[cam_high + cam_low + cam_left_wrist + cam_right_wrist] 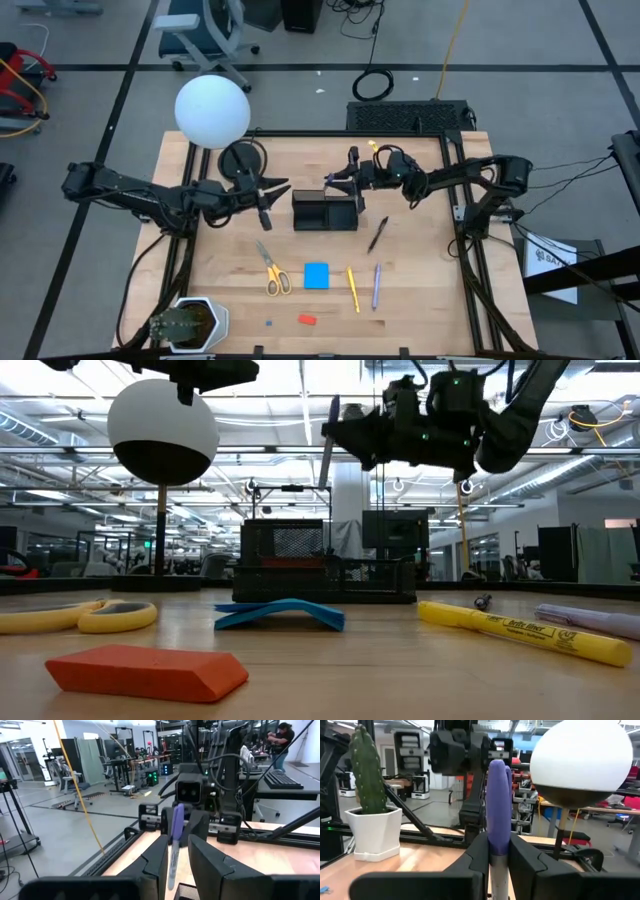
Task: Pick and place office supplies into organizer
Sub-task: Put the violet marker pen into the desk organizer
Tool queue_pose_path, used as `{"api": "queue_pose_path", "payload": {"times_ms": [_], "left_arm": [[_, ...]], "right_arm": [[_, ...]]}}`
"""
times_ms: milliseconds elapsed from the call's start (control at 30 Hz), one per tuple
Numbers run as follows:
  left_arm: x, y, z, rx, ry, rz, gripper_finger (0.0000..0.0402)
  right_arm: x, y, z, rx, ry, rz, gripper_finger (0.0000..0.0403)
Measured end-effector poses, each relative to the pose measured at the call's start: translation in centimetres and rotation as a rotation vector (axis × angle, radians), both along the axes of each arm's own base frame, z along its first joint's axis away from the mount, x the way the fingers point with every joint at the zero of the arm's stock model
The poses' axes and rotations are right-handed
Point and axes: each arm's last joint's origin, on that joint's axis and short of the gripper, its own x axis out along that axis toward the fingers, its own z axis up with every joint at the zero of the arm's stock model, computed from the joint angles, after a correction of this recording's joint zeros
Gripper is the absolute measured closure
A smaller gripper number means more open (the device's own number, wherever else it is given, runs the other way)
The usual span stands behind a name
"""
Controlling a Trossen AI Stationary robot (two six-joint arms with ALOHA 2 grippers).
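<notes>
My right gripper [340,182] [499,842] hovers over the far edge of the black organizer [325,211] [325,565], shut on a purple-capped pen [328,445] [499,805]. My left gripper [266,205] [177,847] is open, just left of the organizer, facing the right gripper and touching nothing. Flat on the table nearer the front lie the yellow-handled scissors [275,272], blue note pad [316,275], yellow highlighter [352,288], a second purple pen [376,286], a dark pen [378,233] and the red eraser [307,320] [140,670]. My right gripper pinches the pen between its two fingers [475,852], on the barrel just below the purple cap [499,847]. The fingers come in level from the table's right and lie across the pen. The pen stands nearly upright, lifted clear above the organizer, its grey lower end [171,875] pointing down.
A lamp with a white globe [212,110] and round black base [240,158] stands at the far left, close behind my left gripper. A potted cactus [185,325] sits at the near left corner. A small blue bit [268,323] lies beside the eraser.
</notes>
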Motion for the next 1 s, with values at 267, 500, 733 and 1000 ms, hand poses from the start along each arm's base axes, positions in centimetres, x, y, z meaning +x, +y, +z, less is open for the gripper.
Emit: {"api": "queue_pose_path", "payload": {"times_ms": [267, 500, 733, 1000], "left_arm": [[0.1, 0.0, -0.1, -0.001, 0.002, 0.0, 0.0319], [0.1, 0.0, -0.1, -0.001, 0.002, 0.0, 0.0319], [0.1, 0.0, 0.0, -0.003, 0.0, 0.0, 0.0319], [0.1, 0.0, 0.0, -0.005, 0.0, 0.0, 0.0319]], "right_arm": [[0.8, -0.6, -2.8, 0.047, 0.04, -0.032, 0.0363], [1.2, -0.8, -4.2, 0.062, 0.061, -0.053, 0.0363], [1.8, -1.0, -5.2, 0.084, 0.09, -0.055, 0.0363], [1.9, -1.1, -5.2, 0.087, 0.088, -0.083, 0.03]]}}
